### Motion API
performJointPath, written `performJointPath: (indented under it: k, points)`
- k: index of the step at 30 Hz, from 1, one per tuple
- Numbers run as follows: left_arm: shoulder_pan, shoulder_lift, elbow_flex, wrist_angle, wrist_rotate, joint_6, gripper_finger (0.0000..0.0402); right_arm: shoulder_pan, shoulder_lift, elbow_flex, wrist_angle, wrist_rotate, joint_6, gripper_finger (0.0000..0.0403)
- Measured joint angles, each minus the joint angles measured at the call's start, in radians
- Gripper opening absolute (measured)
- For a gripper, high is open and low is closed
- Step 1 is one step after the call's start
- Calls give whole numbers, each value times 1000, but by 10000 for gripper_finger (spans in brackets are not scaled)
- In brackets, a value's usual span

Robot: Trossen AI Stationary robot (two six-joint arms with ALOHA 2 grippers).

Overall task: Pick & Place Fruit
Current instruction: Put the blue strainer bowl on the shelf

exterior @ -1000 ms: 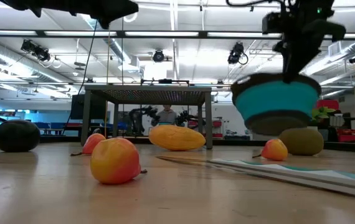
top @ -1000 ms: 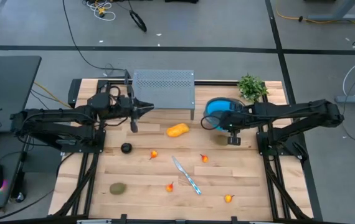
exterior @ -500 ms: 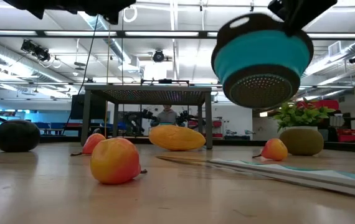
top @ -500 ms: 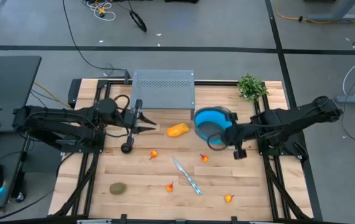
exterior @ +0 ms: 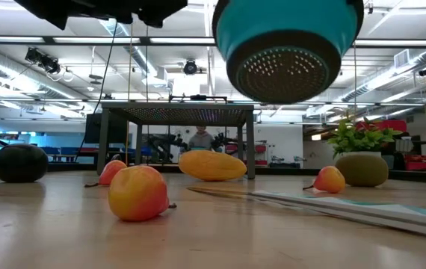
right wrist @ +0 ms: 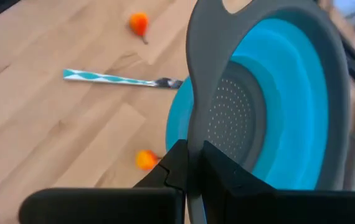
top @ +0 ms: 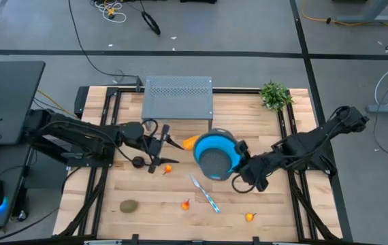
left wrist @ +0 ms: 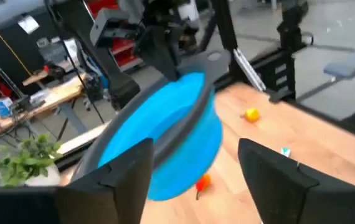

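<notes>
My right gripper (top: 238, 171) is shut on a blue colander with a grey rim (top: 214, 155), held in the air over the table's middle. My left gripper (top: 161, 147) hangs open just left of it, above the table, with nothing between its fingers (left wrist: 127, 180). The yellow-orange fruit (top: 190, 141) lies between them, partly hidden by the colander. A dark ball (top: 138, 162), a brownish-green oval (top: 128, 205) and small orange-red pieces (top: 169, 169) (top: 186, 203) (top: 250, 217) rest on the wood. A second oval (exterior: 361, 169) shows in the low view. My right gripper pinches the colander's grey rim (right wrist: 193, 134) between its two fingers, coming from the table's right side. The colander is lifted clear of the table and tilted, its perforated bottom (exterior: 288, 71) facing the near edge.
A knife with a teal handle (top: 204, 192) lies near the table's middle. A grey perforated metal stand (top: 178, 97) sits at the far edge and a green plant (top: 274, 95) at the far right. Bare wood lies along the near edge.
My right gripper has carried the colander from the far right toward the table's middle and near edge, lifting and tipping it. My left gripper has moved toward the right and near edges and has opened.
</notes>
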Motion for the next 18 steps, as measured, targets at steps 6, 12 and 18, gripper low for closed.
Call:
performJointPath:
  k: [6, 12, 18]
  points:
    - [-54, 67, 62, -43, -8, 21, 257, 5, 69, 0, 28, -3, -42, 24]
    - [-90, 161, 179, -268, -92, 65, 249, 5, 100, 0, 112, 2, -95, 24]
    - [-103, 203, 258, -356, -146, 75, 250, 5, 120, 0, 150, -50, -99, 24]
